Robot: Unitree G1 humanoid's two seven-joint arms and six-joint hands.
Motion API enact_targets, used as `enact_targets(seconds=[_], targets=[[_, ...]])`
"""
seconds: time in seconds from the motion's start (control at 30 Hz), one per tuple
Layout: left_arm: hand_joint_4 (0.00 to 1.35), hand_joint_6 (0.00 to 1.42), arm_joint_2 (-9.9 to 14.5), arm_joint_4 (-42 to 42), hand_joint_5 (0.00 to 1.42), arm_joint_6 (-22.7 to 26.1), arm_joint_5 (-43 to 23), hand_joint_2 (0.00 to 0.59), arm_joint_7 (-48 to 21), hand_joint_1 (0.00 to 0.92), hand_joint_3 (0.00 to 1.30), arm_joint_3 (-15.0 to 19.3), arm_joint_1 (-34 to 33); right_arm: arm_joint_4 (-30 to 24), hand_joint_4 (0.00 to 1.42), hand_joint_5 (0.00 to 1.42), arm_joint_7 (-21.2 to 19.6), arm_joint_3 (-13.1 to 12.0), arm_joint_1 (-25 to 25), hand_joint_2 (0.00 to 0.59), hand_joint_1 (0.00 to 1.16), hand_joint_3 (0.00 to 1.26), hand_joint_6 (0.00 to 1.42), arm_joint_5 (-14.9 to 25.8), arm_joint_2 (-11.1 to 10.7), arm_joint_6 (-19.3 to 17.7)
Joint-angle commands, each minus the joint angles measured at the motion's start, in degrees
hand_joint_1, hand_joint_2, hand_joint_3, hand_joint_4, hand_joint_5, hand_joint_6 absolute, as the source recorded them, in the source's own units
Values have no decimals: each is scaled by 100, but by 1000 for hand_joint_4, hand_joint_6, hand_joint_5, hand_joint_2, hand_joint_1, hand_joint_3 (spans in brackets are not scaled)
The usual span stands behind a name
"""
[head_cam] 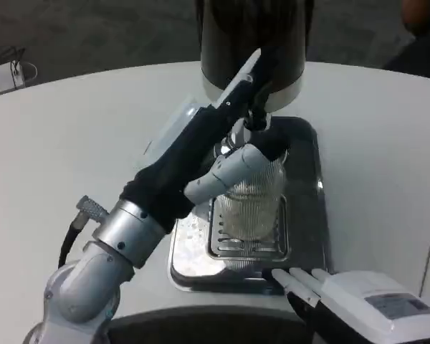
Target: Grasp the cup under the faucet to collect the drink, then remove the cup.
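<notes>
white table [72,129]; metal drip tray [304,208] with grate [229,247]; cable [7,72], perhaps a plug, far-left

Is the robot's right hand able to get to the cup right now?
Probably not easily: the left hand hangs open over the cup, and the right hand rests at the tray's near edge.

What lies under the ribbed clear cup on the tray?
Under the ribbed clear cup lies a slotted metal grate set in the shiny steel drip tray. The left robot hand covers the cup's upper part.
</notes>
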Motion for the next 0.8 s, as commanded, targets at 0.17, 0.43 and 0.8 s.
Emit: enact_targets(seconds=[0.17,0.43,0.8], targets=[[0,138,126,-82,54,463,281,59,-109,0,0,-65,-137,-80,0,0,-8,-81,48,434,565,23,0,216,-59,67],[0,138,458,-103,53,610,743,60,-488,0,0,-382,-347,-97,0,0,-26,-137,108,434,565,19,0,336,-93,150],[0,86,813,-168,19,388,1261,63,-565,0,0,-653,-326,-57,0,0,-49,-229,138,434,564,16,0,639,-40,497]])
